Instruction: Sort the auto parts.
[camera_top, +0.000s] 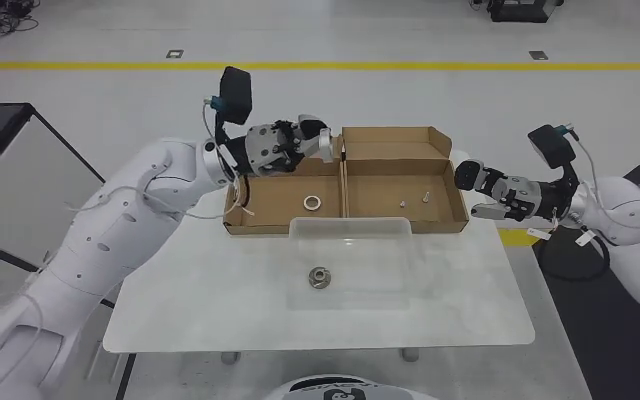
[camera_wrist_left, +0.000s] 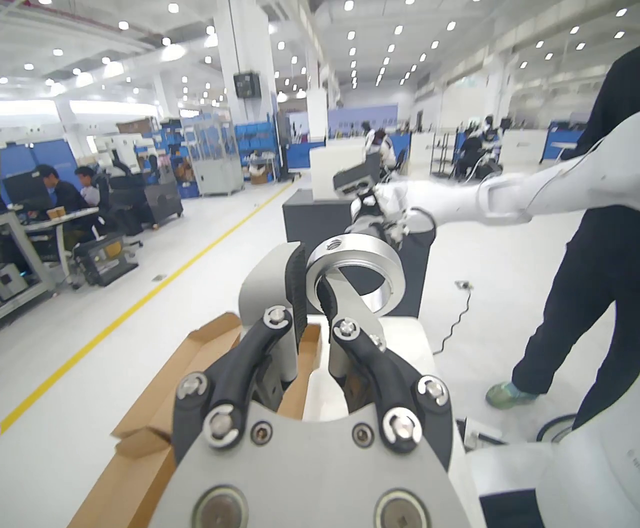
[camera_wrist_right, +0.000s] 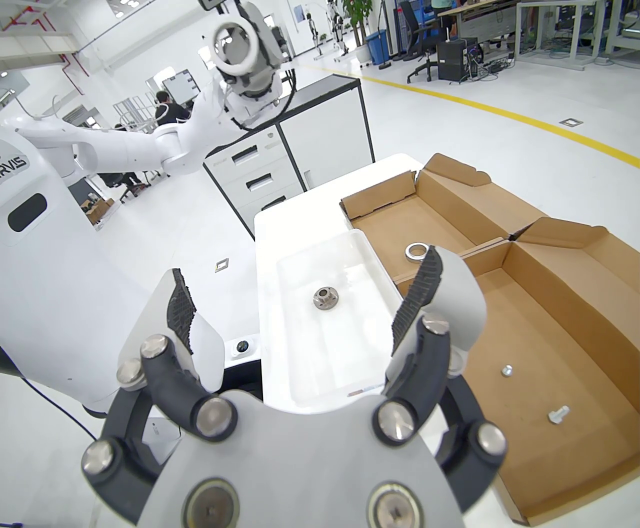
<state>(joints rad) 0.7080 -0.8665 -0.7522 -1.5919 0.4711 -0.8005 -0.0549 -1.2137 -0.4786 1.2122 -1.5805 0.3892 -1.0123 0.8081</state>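
My left gripper (camera_wrist_left: 312, 280) is shut on the wall of a wide silver ring collar (camera_wrist_left: 350, 270), one finger inside the ring and one outside. It holds the collar above the back of the cardboard box's left compartment (camera_top: 275, 195); the raised collar (camera_wrist_right: 235, 42) also appears in the right wrist view. A smaller silver ring (camera_top: 312, 202) lies in that compartment. The right compartment (camera_top: 385, 190) holds a bolt (camera_wrist_right: 559, 414) and a nut (camera_wrist_right: 506, 370). A flanged nut (camera_top: 318, 277) sits in the clear tray (camera_top: 385, 290). My right gripper (camera_top: 462, 178) hangs open and empty at the box's right end.
The box stands along the far side of the white table (camera_top: 480, 310), with its flaps up at the back. The clear tray lies just in front of it. A dark cabinet (camera_wrist_right: 320, 130) stands on the floor beyond the table's right end.
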